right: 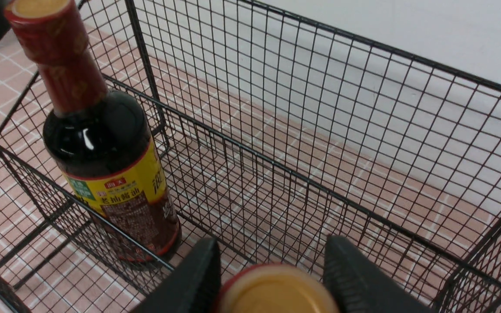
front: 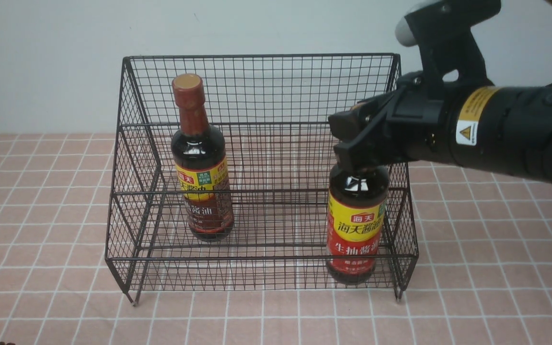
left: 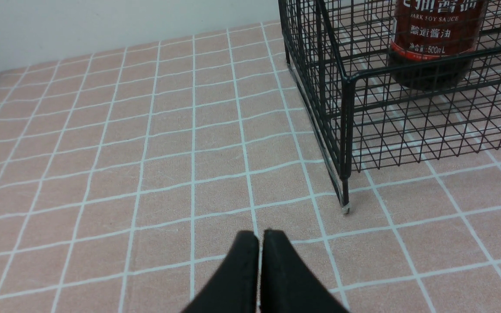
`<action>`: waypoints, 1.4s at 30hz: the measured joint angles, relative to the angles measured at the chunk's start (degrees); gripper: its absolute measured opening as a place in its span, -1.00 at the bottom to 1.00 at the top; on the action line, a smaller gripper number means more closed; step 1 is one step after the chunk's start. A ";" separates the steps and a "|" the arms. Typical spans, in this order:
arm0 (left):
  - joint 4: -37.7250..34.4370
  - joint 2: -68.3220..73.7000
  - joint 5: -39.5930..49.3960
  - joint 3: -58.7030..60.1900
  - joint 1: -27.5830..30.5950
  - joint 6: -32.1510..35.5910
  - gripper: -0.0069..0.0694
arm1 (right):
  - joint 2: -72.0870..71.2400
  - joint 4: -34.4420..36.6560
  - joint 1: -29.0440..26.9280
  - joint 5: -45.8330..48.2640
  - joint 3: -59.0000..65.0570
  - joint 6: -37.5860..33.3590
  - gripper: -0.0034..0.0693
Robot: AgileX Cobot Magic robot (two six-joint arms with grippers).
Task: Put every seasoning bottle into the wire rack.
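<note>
On the pink-tiled tabletop (front: 41,287), the wire rack (front: 261,91) holds the brown-label soy-sauce bottle (front: 202,191); the right gripper (front: 352,143) clasps the red-label soy-sauce bottle (front: 355,225) inside, seemingly only release left.

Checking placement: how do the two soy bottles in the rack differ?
Brown-label bottle stands free at left; red-label bottle at right has the right tool around its neck. Brown-label sits further back, red-label at the front. Both upright inside the wire rack.
</note>
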 joint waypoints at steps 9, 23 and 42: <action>0.00 0.00 0.00 0.00 0.00 0.00 -0.84 | -5.48 -0.05 0.00 3.31 -0.47 2.35 0.58; 0.00 0.00 0.00 0.00 0.00 0.00 -0.84 | -37.02 -5.35 0.00 23.44 -0.87 6.00 0.12; 0.00 0.00 0.00 0.00 0.00 0.00 -0.84 | -73.30 -6.15 0.00 35.22 9.16 11.91 -0.94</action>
